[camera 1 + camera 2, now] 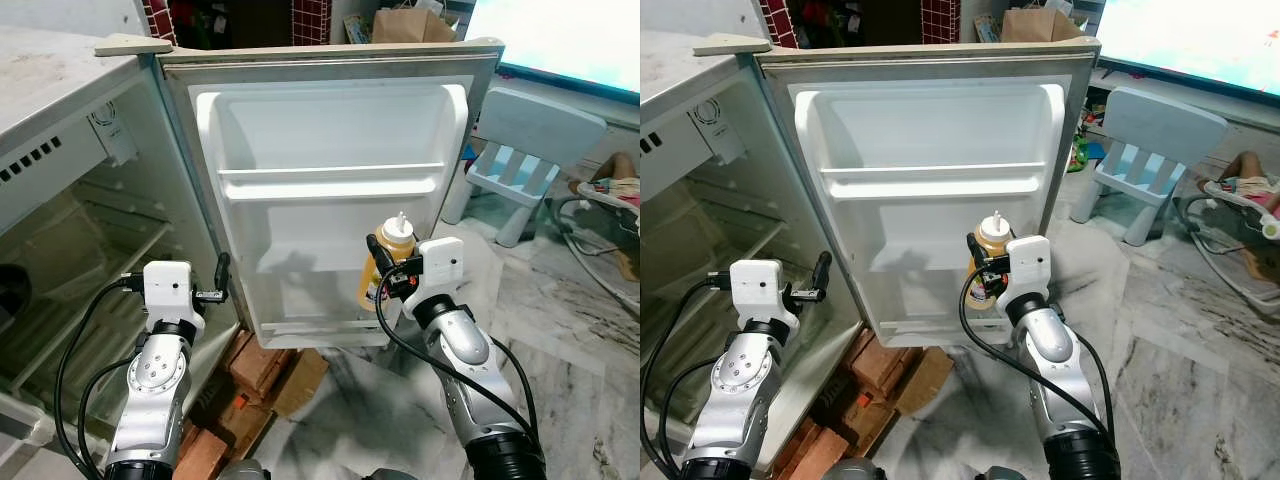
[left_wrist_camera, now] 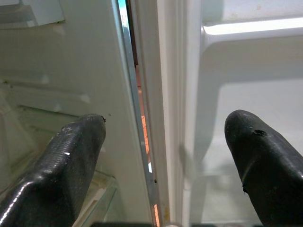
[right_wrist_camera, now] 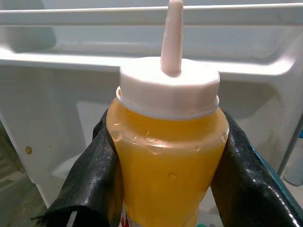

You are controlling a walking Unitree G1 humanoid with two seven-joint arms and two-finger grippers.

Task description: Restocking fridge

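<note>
The fridge door [image 1: 330,200] stands swung open before me on a marbled floor [image 1: 1170,330], its upper door shelf [image 1: 330,180] bare at twelve o'clock, a pale blue child's chair [image 1: 525,160] off at two o'clock. My right gripper [image 3: 168,175] is clamped on the mustard bottle [image 1: 388,265], held upright just at the lower door rack [image 1: 310,328], long axis vertical, nozzle toward twelve; my left gripper [image 1: 222,280] hangs spread wide by the door's hinge edge at nine o'clock. The bottle looks beaded with wet, so I judge it could slip through my fingers or tip off the rack's low lip if I let go before its base is seated.
</note>
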